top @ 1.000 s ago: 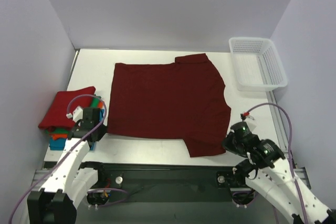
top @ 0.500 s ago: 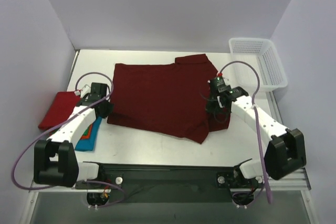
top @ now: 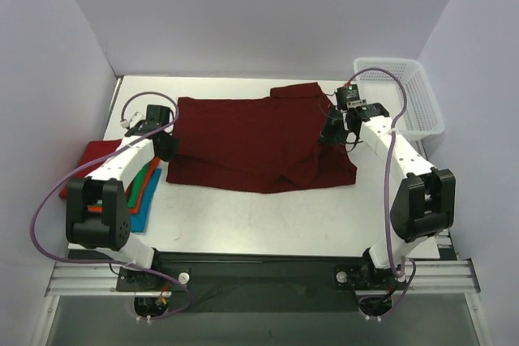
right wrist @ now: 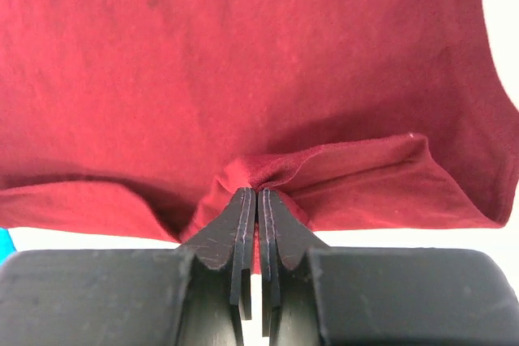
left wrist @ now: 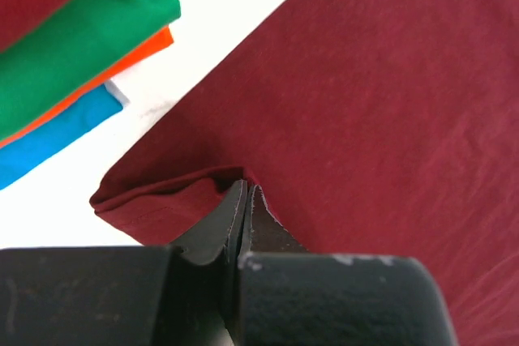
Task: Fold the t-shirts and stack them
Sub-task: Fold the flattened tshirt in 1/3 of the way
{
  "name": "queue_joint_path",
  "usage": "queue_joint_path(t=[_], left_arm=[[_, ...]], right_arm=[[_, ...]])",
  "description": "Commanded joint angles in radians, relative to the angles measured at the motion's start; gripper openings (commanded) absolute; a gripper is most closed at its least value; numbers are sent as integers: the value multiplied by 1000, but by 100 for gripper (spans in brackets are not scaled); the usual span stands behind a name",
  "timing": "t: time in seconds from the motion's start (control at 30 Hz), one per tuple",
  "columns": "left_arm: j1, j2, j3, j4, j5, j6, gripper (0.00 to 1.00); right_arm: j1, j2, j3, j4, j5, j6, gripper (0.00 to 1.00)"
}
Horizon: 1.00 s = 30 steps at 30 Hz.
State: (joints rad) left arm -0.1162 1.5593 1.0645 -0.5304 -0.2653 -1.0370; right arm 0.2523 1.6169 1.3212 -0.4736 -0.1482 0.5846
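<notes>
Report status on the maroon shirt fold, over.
Left gripper, right gripper both shut on maroon t-shirt. Fold partway, shirt not stacked. Folded stack lies left, apart from it.

Looking down on a white tabletop (top: pixel 243 220), matte and flat, bright under soft, even light from above. Only thin, faint shadows anywhere on the tabletop. Boxed in on three sides: plain back wall (top: pixel 259 14) rising from the tabletop's far edge, left wall (top: pixel 40 79) and right wall (top: pixel 482 46) slanting in along its two sides. All bare, pale, with a faint lilac tint. Along the tabletop's near edge, a silver metal rail (top: pixel 81 279) and a dark panel (top: pixel 259 269). Below that edge, a dull grey surface (top: pixel 259 322); floor or shelf, hard to say.
</notes>
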Motion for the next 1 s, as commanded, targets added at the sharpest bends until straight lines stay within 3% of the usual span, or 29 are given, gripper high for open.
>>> queue_joint_path(t=[0.0, 0.97], left_arm=[[19, 13, 64, 3, -18, -17, 0], [46, 87, 103, 73, 12, -9, 0]], right_arm=[[-42, 15, 47, -20, -54, -25, 0], [-234, 51, 24, 0, -152, -49, 0]])
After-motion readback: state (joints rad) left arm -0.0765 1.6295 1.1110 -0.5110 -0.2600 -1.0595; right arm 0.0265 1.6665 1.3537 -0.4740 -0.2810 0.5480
